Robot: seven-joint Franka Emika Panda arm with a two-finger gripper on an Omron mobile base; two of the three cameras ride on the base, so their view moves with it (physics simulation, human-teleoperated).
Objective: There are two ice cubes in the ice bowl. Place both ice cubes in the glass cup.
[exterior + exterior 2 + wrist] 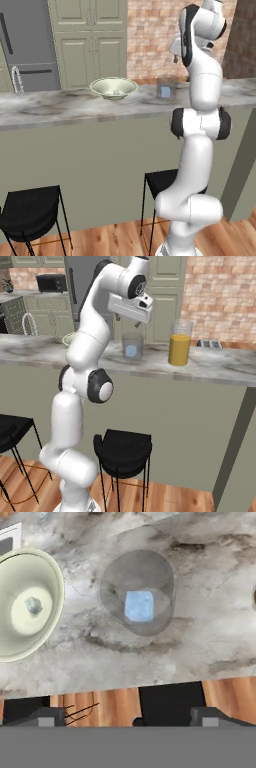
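Soft, even light is filling the kitchen, with no glare showing anywhere. The counter (60,107) is carrying only faint, smudgy shadows beside the bowl (113,88) and the glass cup (137,592). Everything is looking slightly blurred and low in detail, and edges are staying straight.

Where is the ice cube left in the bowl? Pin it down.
In the hand view the remaining ice cube lies at the centre of the ice bowl, on the counter left of the glass cup.
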